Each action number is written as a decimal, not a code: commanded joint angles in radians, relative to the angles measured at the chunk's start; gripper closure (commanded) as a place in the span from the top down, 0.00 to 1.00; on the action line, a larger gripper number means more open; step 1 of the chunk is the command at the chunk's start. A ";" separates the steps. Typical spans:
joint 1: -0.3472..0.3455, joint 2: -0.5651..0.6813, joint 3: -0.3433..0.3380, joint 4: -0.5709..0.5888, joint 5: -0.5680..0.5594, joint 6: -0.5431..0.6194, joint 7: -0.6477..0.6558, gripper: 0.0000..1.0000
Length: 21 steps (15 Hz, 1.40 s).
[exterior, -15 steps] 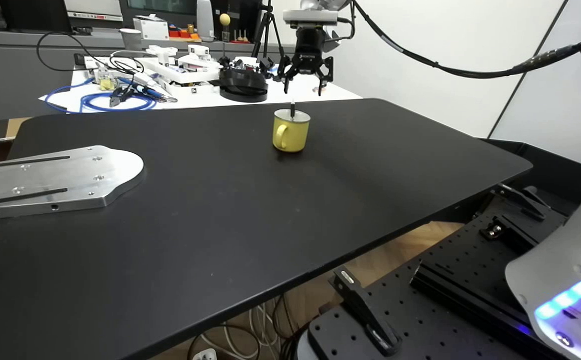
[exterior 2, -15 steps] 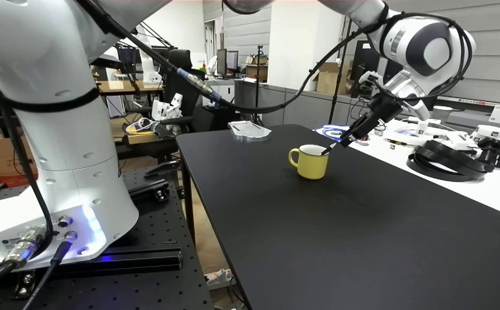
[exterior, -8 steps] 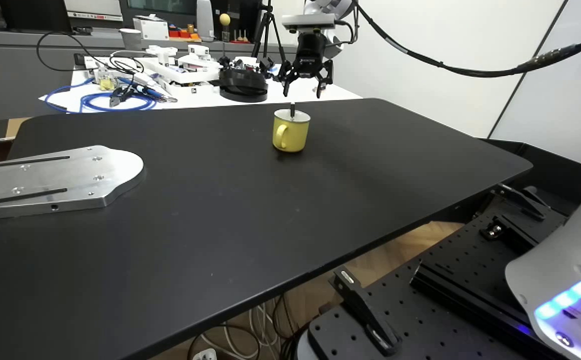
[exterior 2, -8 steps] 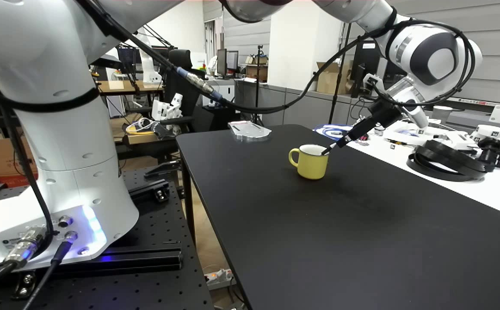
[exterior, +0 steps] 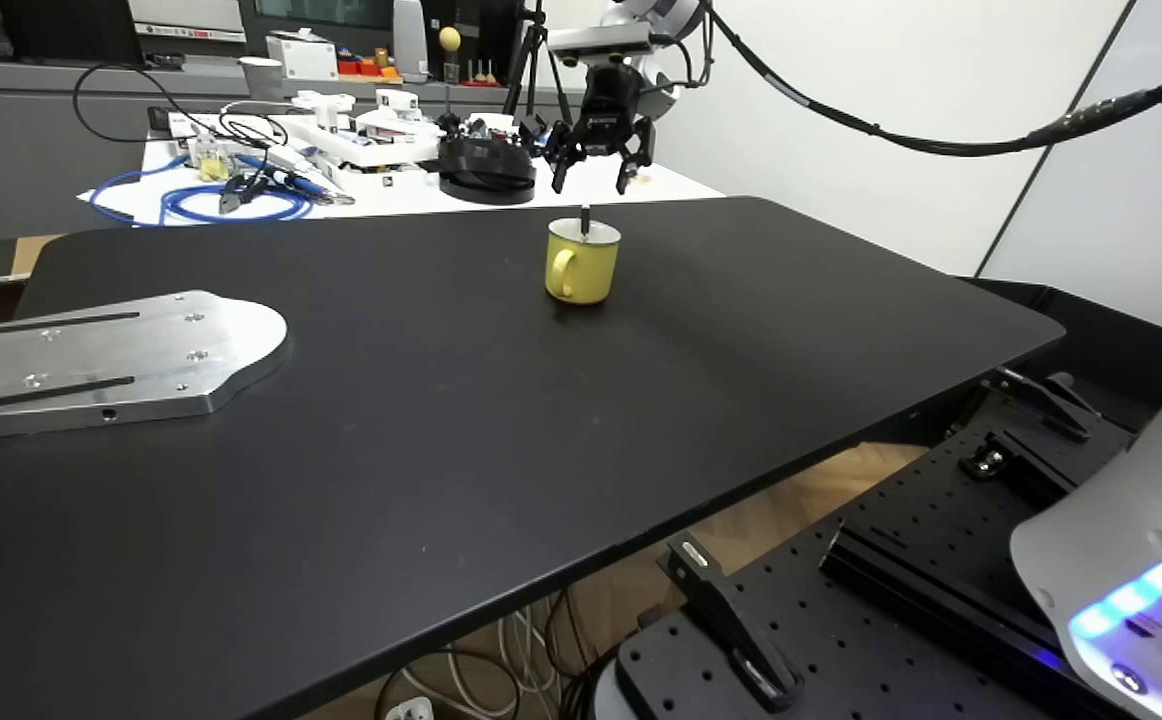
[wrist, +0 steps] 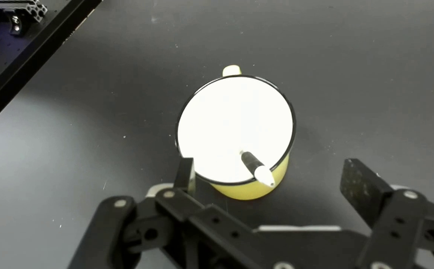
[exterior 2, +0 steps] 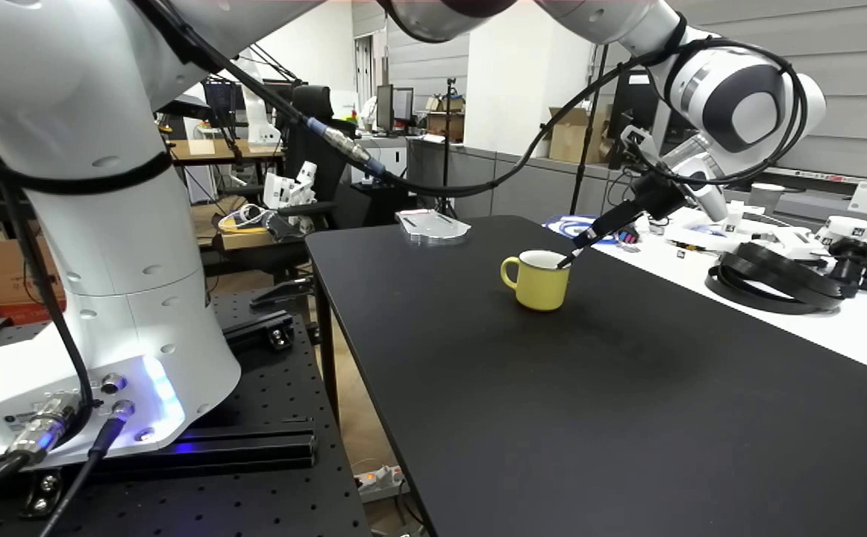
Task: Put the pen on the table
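pincer [exterior: 590, 189] spread wide; yellow cup [wrist: 239, 191] holds the pen [wrist: 253, 163], tilted past its rim.

The table [exterior: 501, 430] before me is a broad matte black slab with rounded corners and a thin edge, dotted with small pale specks [wrist: 124, 136]. A yellow cup [exterior 2: 542, 283] stands upright on it, in from the edge. Well apart from the cup, a silvery metal plate [exterior: 161, 345] lies flat on the same surface, part of it reaching past the edge.
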 commanded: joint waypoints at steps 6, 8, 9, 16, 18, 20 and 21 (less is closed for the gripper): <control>-0.008 0.044 0.015 0.024 0.011 0.002 0.085 0.97; -0.007 0.046 0.015 0.021 0.010 0.014 0.083 0.72; -0.007 0.047 0.016 0.023 0.010 0.017 0.084 0.71; -0.006 0.042 0.019 0.028 0.008 0.024 0.082 0.23; -0.008 0.039 0.023 0.032 0.011 0.017 0.082 0.09; -0.013 0.036 0.031 0.045 0.016 -0.001 0.080 0.01; -0.015 0.033 0.034 0.051 0.018 -0.008 0.080 0.00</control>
